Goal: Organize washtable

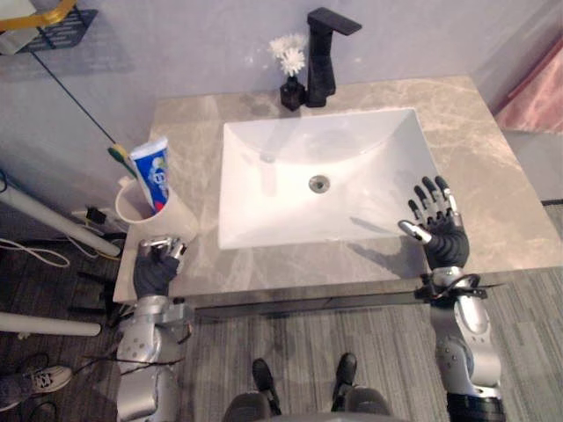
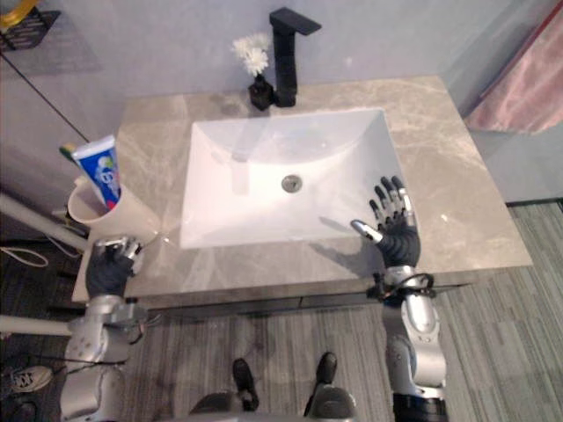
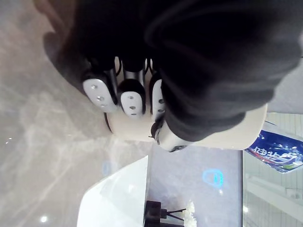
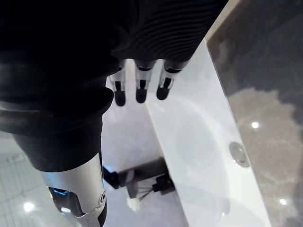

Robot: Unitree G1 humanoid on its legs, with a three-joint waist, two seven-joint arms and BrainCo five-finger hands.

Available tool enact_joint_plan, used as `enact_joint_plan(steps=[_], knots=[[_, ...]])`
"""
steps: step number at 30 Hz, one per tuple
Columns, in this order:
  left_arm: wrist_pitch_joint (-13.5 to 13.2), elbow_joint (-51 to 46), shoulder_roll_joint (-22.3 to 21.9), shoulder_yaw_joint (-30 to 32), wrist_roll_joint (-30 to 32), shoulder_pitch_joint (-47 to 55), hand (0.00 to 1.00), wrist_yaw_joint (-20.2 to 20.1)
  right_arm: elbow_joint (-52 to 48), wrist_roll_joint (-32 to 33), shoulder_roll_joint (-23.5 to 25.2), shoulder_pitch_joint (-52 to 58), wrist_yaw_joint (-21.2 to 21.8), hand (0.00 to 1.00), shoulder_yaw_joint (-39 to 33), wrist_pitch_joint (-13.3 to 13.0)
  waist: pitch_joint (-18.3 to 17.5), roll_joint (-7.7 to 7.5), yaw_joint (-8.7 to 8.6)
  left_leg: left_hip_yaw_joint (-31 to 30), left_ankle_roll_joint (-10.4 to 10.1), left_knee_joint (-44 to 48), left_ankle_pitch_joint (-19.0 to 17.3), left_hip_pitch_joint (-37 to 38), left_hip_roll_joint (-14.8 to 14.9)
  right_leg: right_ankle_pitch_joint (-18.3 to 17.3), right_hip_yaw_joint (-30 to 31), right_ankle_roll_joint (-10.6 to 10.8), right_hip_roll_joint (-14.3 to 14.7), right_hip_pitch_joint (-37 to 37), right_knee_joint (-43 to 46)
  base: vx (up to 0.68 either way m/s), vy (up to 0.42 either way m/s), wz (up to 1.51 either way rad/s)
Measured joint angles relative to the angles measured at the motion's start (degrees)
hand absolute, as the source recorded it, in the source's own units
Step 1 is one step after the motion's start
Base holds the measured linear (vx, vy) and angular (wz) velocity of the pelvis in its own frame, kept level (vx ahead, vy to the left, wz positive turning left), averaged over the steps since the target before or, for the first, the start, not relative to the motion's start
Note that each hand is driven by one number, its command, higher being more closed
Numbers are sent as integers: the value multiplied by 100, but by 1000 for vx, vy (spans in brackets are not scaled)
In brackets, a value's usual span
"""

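Observation:
A cream cup stands at the front left of the marble washtable. It holds a blue-and-white toothpaste tube and a green-and-yellow toothbrush. My left hand sits just in front of the cup at the table's front left corner. Its fingers are curled, with the cup right past them, and nothing shows inside the hand. My right hand hovers open over the front right rim of the white sink, fingers straight.
A black faucet and a small black vase with a white flower stand behind the sink. A dark wire shelf hangs on the wall at the upper left. Pink cloth hangs at the right edge.

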Motion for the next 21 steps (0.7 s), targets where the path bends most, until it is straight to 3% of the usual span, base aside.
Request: enact_joint_plan(steps=[21], knots=[[-9, 257, -3, 385, 2, -360, 100, 228, 0, 2, 3, 46, -1, 0, -1, 0, 64, -27, -3, 133, -6, 0, -19, -6, 12, -1, 128, -1, 3, -113, 60, 0, -1, -3]])
